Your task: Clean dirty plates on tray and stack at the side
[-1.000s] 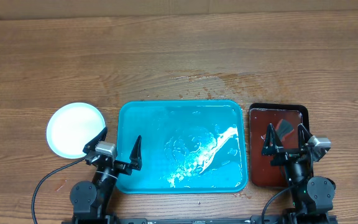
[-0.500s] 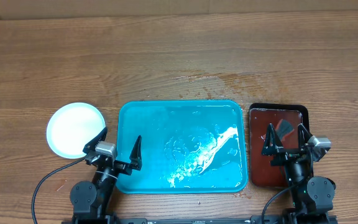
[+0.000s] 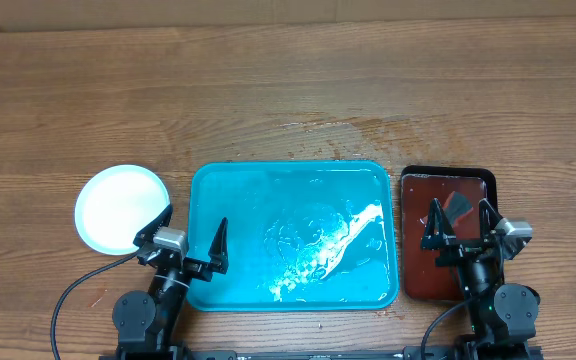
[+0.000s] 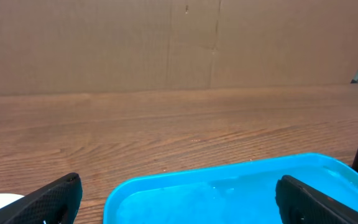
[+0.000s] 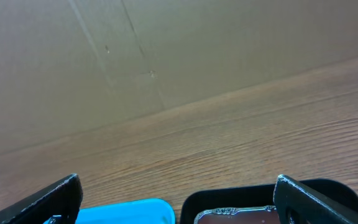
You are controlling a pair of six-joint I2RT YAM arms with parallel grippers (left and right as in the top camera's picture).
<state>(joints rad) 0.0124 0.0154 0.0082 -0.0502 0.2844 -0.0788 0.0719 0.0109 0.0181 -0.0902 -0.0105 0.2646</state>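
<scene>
As no plate is showing on the tray [image 3: 293, 166], the step in hand is reading as a closing check.
Plates [image 3: 118, 208]: lying as one white disc on the table, just left of the tray; how many are sitting beneath cannot be told from above.
Tray: carrying only wet streaks.
Left gripper [image 3: 194, 220]: jaws spread, hanging over the tray's near-left corner, holding nothing.
Right gripper [image 3: 459, 206]: jaws spread, empty, hovering over the black tray [image 3: 448, 172].
Handling: the check is calling for both arms working well clear of the stack, since a nudge is likely sending wet plates sliding askew.
</scene>
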